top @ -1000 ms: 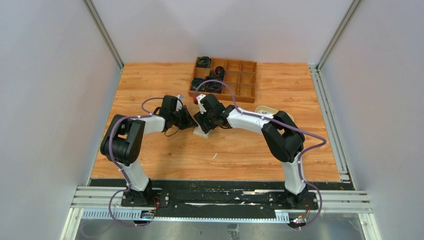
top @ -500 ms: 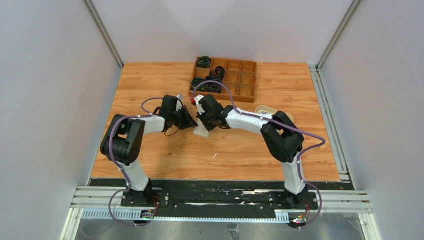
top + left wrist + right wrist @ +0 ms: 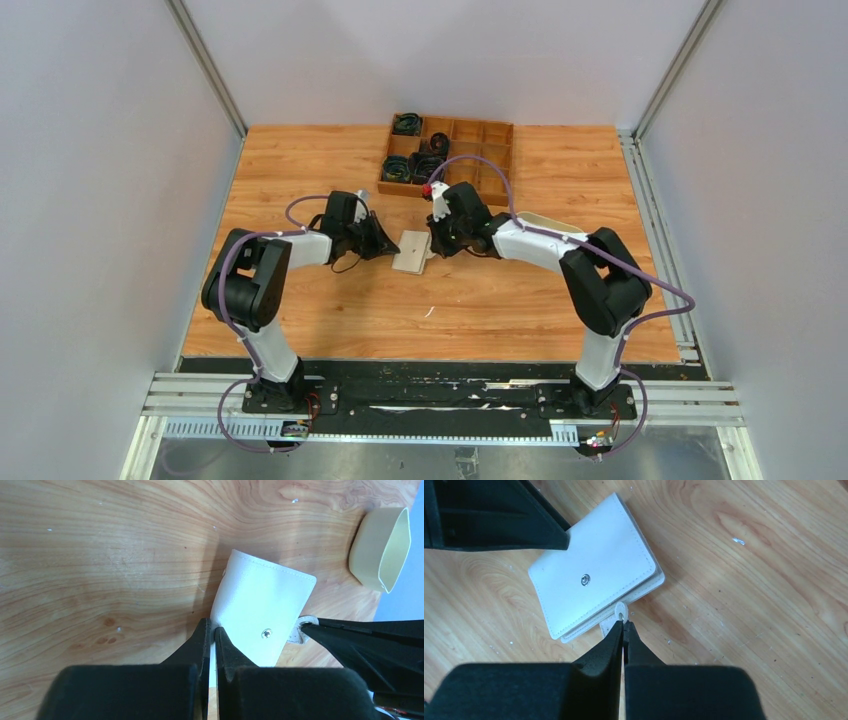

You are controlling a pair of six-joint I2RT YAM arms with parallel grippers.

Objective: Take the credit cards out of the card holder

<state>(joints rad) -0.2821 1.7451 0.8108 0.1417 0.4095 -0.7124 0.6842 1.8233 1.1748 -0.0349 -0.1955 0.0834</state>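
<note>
While the card holder (image 3: pixel 412 251) lay folded on the worktop (image 3: pixel 300 160), left gripper (image 3: pixel 213 632) was clenched on its edge and right gripper (image 3: pixel 623 625) was pinching its snap tab (image 3: pixel 619 611).

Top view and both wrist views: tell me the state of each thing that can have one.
Pale beige folding card holder: folded shut, flat on the wooden table, snap tab undone.
Left gripper: shut on the card holder's edge.
Right gripper: shut on the snap tab.
Cream oval tray: looks empty.
Brown wooden compartment box: black items in some left compartments, others empty.
Credit cards: none in view.
</note>
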